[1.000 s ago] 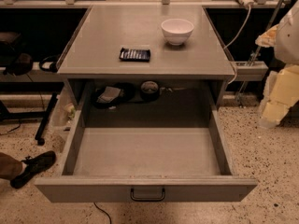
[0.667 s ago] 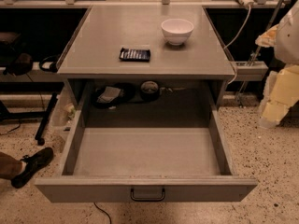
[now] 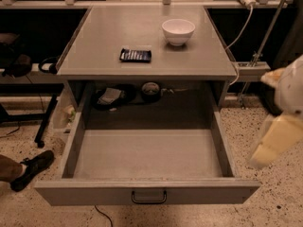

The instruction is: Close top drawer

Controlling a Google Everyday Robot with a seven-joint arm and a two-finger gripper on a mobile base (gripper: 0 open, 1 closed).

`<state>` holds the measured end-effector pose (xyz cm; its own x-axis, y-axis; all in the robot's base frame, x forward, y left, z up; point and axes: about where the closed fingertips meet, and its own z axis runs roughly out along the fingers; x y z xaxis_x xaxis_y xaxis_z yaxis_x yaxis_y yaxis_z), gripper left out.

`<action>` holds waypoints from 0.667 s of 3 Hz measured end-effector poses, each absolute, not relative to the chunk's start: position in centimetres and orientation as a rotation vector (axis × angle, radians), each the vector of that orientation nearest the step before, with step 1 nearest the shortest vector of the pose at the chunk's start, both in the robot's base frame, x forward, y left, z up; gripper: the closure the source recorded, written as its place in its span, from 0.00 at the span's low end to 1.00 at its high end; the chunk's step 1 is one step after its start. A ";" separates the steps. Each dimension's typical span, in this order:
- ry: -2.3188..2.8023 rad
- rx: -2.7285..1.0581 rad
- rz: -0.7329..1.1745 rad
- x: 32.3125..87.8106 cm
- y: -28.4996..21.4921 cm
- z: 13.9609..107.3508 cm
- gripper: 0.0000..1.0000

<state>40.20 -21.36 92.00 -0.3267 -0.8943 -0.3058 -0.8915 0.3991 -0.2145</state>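
The top drawer [image 3: 94, 193] stands pulled far out of the cabinet. Its flat front runs across the bottom of the frame, with the small dark loop handle [image 3: 149, 197] at centre. The claw [image 3: 279, 131] hangs at the right edge, near the drawer's right front corner and apart from it — whether it is spread or closed I cannot tell. By my reading, none of the closing is done yet. To do it well, bring the claw round to the front panel near the handle (a push at the corner would likely skew the drawer on its runners). Then press straight toward the top of the frame — steadily, so the white bowl [image 3: 178, 31] on the desk [image 3: 109, 32] isn't jolted.
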 end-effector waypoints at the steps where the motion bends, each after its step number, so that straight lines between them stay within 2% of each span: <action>1: 2.350 -1.448 0.076 37.6 -20.6 86.5 0.18; 2: 2.390 -1.407 0.164 35.0 -19.1 81.3 0.42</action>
<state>34.99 -19.15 81.31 -0.4381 -0.8221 -0.3635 -0.8640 0.4967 -0.0819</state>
